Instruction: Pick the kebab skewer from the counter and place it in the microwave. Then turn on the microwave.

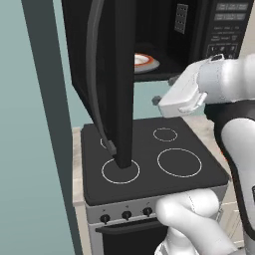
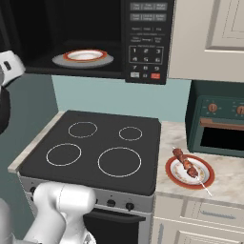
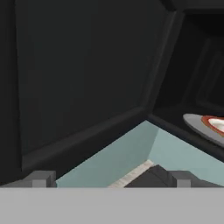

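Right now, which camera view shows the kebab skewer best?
The right base view. There the kebab skewer lies in full across a red-rimmed plate on the counter, right of the stovetop. The left base view and hand view look toward the open microwave instead.

— What is in front of the hand?
— The open microwave [image 3: 87, 74], its dark door at the left. Inside at the right lies a grey turntable [image 3: 199, 124] with a red-rimmed plate [image 3: 214, 123].
— And lower?
— A teal wall [image 3: 131, 153] and two finger tips [image 3: 41, 178], well apart.
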You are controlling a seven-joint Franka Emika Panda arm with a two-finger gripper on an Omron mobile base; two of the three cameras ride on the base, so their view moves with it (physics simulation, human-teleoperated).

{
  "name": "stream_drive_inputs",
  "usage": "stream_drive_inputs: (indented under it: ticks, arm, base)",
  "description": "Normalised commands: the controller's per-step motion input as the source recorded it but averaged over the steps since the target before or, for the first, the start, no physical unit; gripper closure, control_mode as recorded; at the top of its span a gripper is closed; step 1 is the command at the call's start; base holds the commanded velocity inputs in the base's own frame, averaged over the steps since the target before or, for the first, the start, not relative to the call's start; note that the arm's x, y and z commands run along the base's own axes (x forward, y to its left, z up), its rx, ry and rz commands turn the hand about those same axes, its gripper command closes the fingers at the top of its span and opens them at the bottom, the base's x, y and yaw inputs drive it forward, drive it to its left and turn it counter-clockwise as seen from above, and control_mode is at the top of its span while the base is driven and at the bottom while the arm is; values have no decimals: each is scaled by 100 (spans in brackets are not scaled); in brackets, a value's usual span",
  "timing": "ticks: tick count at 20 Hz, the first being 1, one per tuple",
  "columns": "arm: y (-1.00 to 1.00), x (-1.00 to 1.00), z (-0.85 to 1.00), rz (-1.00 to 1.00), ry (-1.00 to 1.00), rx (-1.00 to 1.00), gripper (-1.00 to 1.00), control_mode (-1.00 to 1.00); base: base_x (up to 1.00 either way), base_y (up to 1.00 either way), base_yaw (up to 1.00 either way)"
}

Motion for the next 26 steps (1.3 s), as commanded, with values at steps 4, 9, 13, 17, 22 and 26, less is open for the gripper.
stream_drive_inputs:
  ticks: [4,9,13,17,22,26]
  arm:
    - [-44,14,0,-30,6,0,-100,-100]
    - [-49,13,0,-28,5,0,-100,-100]
    - [-48,12,0,-28,5,0,-100,-100]
    - [-48,12,0,-22,4,0,-100,-100]
    - [-43,17,-1,-12,1,0,-100,-100]
    - [-41,18,-4,-8,2,0,-100,-100]
  base:
    - [0,0,0]
    - [0,0,0]
    - [0,0,0]
    - [0,0,0]
    - [0,0,0]
    - [0,0,0]
